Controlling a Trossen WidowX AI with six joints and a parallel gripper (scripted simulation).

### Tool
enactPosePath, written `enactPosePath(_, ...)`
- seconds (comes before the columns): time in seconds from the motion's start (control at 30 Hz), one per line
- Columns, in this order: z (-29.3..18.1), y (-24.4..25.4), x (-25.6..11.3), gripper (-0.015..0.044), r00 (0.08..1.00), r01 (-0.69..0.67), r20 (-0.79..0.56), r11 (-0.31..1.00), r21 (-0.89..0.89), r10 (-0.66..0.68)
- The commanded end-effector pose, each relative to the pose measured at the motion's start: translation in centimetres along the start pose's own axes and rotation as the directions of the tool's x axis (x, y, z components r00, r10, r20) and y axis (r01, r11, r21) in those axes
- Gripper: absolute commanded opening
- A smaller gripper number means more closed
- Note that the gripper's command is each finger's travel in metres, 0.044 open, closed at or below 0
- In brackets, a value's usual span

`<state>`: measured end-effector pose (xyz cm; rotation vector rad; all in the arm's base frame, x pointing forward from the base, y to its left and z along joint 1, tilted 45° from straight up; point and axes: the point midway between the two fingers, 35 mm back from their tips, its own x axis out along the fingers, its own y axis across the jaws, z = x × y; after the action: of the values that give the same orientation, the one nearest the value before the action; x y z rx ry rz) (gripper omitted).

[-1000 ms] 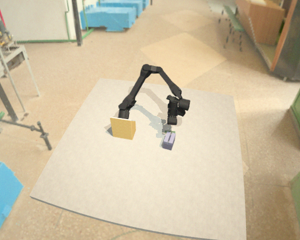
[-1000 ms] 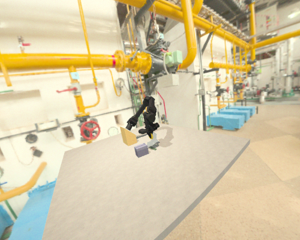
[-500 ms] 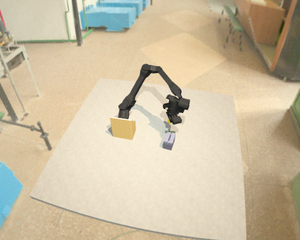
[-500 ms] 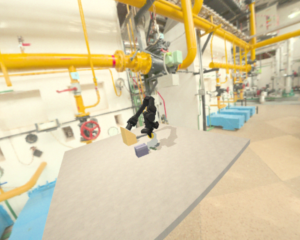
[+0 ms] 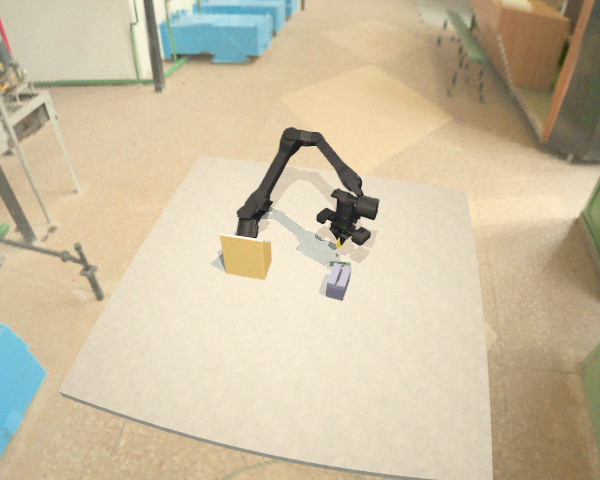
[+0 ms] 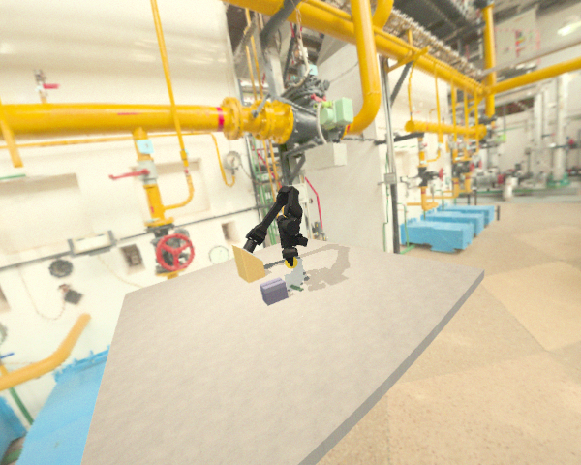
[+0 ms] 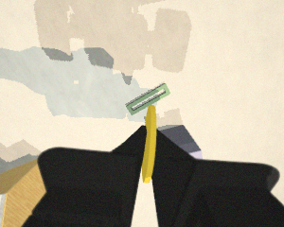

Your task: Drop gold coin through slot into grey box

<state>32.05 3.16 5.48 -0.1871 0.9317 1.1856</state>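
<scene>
The gold coin point(image 5: 338, 242) point(image 6: 294, 263) point(image 7: 150, 142) is pinched on its flat faces between the fingertips of my gripper point(image 5: 341, 240) point(image 6: 290, 259) point(image 7: 147, 130), which is shut on it. The coin hangs edge-down above the table. The green holder point(image 5: 332, 264) point(image 6: 295, 288) point(image 7: 132, 109) lies empty on the table, beyond the coin in the wrist view and turned at an angle to it. The box point(image 5: 336, 291) point(image 6: 274, 292) point(image 7: 180, 135), grey-purple with a slot along its lid, stands beside the holder. In the wrist view the right finger hides most of the box and its slot.
A tan upright block point(image 5: 246, 257) point(image 6: 249, 264) point(image 7: 24, 196) stands on the table point(image 5: 290, 361) point(image 6: 230, 375) near the arm's base, left of the box in the top view. The arm's shadow falls over the table around the holder.
</scene>
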Motion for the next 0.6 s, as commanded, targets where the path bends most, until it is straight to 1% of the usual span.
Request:
enactPosePath(0.0,-0.12,0.03,-0.04,0.0,1.0,0.002,-0.004,0.992,-0.128,-0.003)
enactPosePath(0.2,-0.16,0.13,-0.04,0.0,1.0,0.001,-0.003,0.944,-0.331,-0.002)
enactPosePath(0.27,-0.17,0.16,-0.04,0.0,1.0,0.001,-0.003,0.928,-0.374,-0.002)
enactPosePath(0.57,-0.78,-0.49,-0.08,0.0,1.0,0.002,-0.005,0.925,-0.379,-0.004)
